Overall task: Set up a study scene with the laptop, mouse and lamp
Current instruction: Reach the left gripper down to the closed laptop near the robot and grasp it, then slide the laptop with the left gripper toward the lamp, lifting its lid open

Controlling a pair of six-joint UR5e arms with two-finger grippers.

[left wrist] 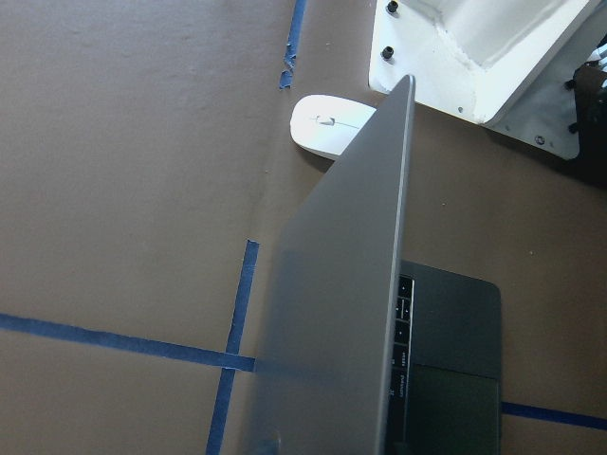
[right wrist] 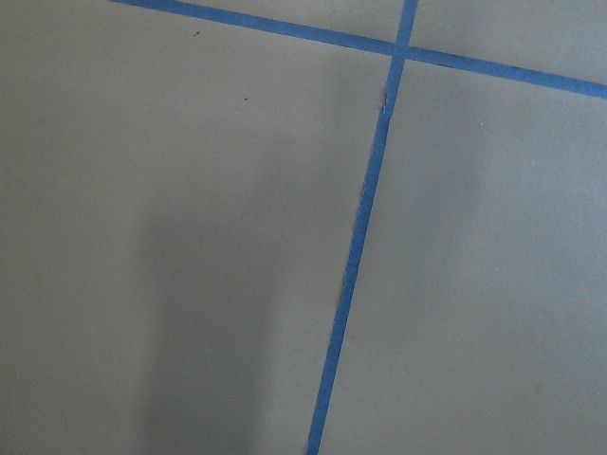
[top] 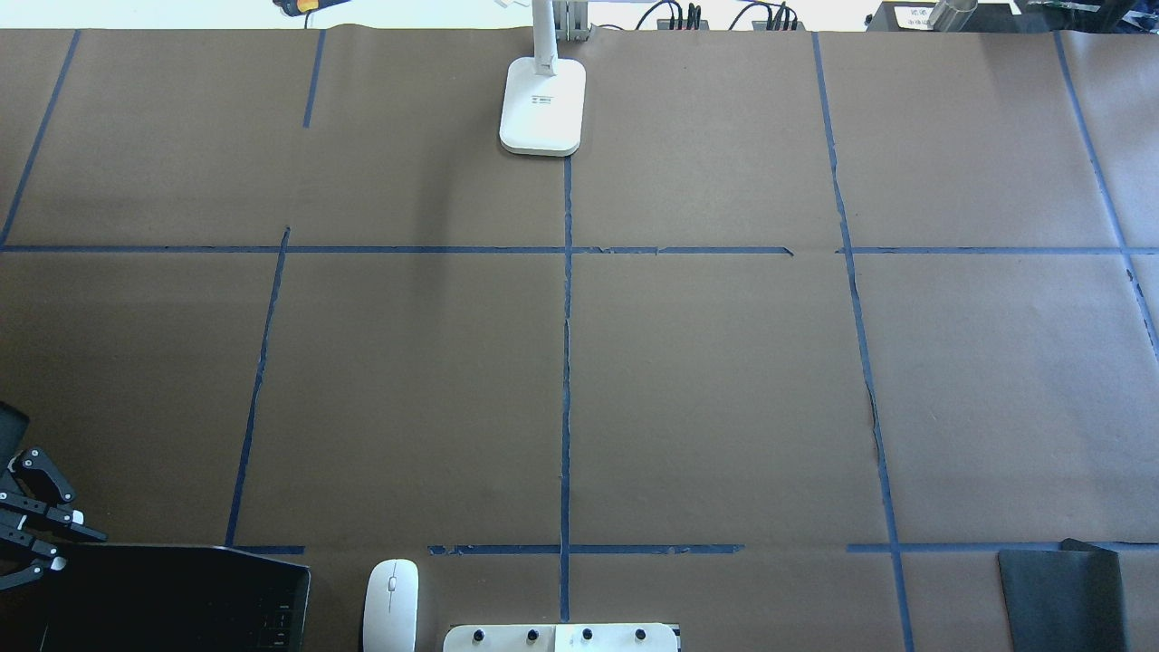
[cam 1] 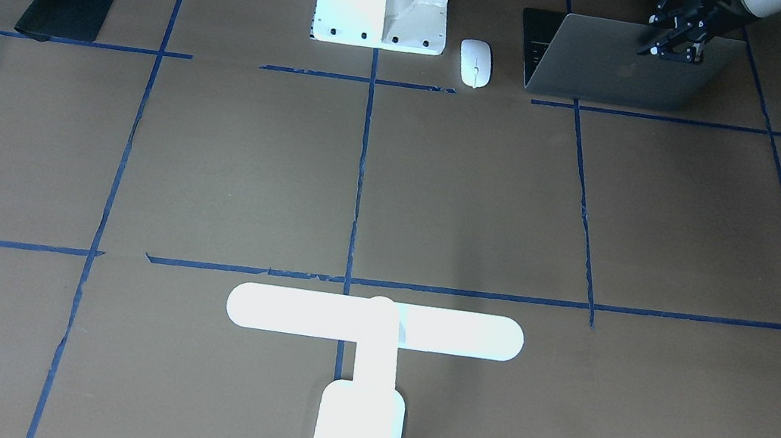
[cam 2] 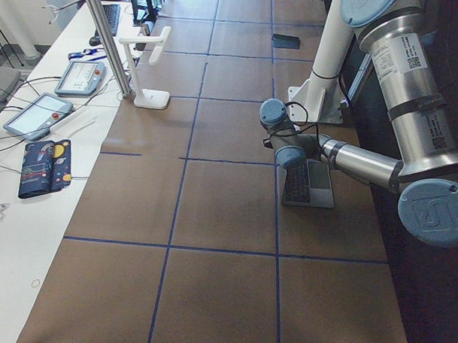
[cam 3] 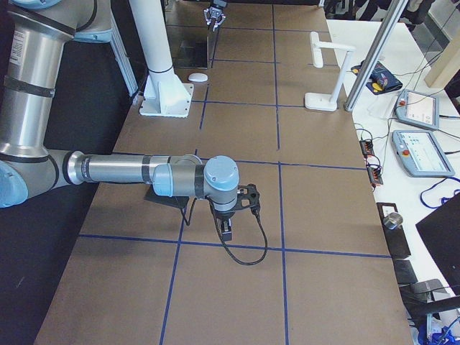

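Observation:
The grey laptop (cam 1: 614, 71) stands half open at the robot's near left, its apple logo facing the front camera. It also shows in the overhead view (top: 181, 598) and edge-on in the left wrist view (left wrist: 346, 284). My left gripper (cam 1: 672, 51) sits at the lid's top edge, its jaws open on either side of the lid; it also shows in the overhead view (top: 63, 541). The white mouse (cam 1: 475, 63) lies beside the laptop. The white T-shaped lamp (cam 1: 376, 322) stands at the far middle. My right gripper (cam 3: 226, 228) hangs over bare table; I cannot tell how far open it is.
A white bolted pedestal (cam 1: 381, 15) stands next to the mouse. A flat black mat (cam 1: 69, 2) lies at the robot's near right, under the right arm. Blue tape lines (top: 566, 362) divide the brown table. Operator devices lie beyond the far edge.

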